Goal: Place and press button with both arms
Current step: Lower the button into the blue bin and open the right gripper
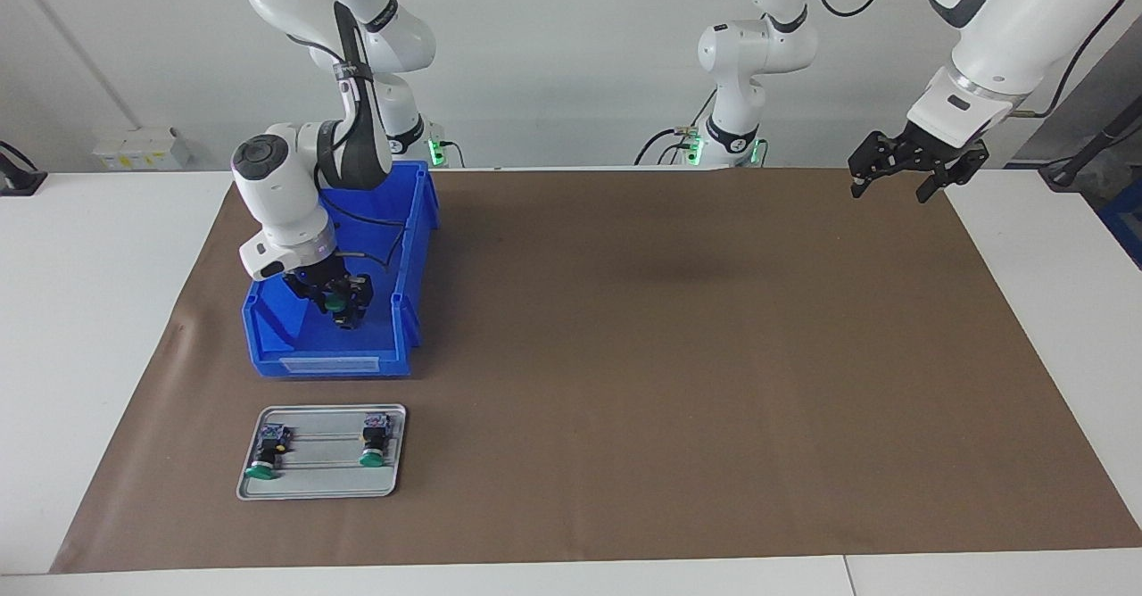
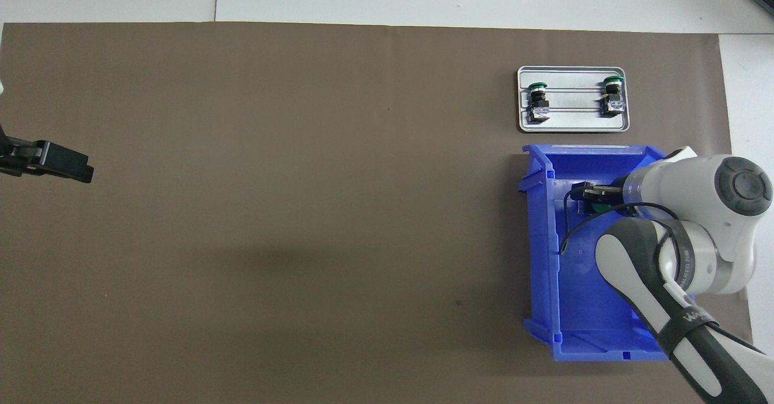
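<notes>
The button (image 1: 335, 304) shows its green cap low inside the blue bin (image 1: 406, 310), at the tip of my right gripper (image 1: 340, 308). The right arm reaches down into the bin from its base at that end of the table. I cannot tell whether the gripper touches or holds the button. In the overhead view the button (image 2: 598, 208) peeks out beside the right gripper (image 2: 585, 193), with the wrist covering most of it inside the bin (image 2: 541, 259). My left gripper (image 1: 899, 177) hangs open and empty over the mat's corner at the left arm's end, and waits; only part of it (image 2: 60, 165) shows from overhead.
A grey metal tray (image 1: 321, 484) lies farther from the robots than the bin. On it rest two green-capped switches (image 1: 265, 453) (image 1: 373, 442). From overhead the tray (image 2: 573, 127) carries the same switches (image 2: 537, 98) (image 2: 612, 95). A brown mat (image 1: 669, 382) covers the table.
</notes>
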{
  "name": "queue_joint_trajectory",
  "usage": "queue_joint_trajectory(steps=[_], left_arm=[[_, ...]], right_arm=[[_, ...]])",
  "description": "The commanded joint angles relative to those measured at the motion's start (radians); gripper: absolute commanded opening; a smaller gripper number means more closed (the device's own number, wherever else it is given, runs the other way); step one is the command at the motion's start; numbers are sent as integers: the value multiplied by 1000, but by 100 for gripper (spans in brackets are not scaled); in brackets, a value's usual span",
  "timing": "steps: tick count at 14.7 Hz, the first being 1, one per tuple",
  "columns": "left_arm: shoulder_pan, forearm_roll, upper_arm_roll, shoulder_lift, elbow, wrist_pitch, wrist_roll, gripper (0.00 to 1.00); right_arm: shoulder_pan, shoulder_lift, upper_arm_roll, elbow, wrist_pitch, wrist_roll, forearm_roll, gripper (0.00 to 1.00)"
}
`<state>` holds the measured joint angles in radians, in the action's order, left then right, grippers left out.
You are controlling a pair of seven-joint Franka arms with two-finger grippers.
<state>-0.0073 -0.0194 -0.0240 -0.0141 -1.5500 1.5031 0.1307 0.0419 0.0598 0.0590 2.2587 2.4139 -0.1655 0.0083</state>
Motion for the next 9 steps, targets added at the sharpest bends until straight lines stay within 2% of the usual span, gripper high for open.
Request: queue_joint_trajectory(steps=[1,4,9], left_arm=[[12,16,-8,28,-35,22,6,100],[12,16,-8,28,-35,22,6,100],[12,16,-8,26,-35,22,6,100]], right_arm=[[-5,-35,-14,-103,-114,15,15,100],[-5,-60,-15,-273,-293,17,10,100],[-19,-58,-8,-650,-746,17,-4,100]])
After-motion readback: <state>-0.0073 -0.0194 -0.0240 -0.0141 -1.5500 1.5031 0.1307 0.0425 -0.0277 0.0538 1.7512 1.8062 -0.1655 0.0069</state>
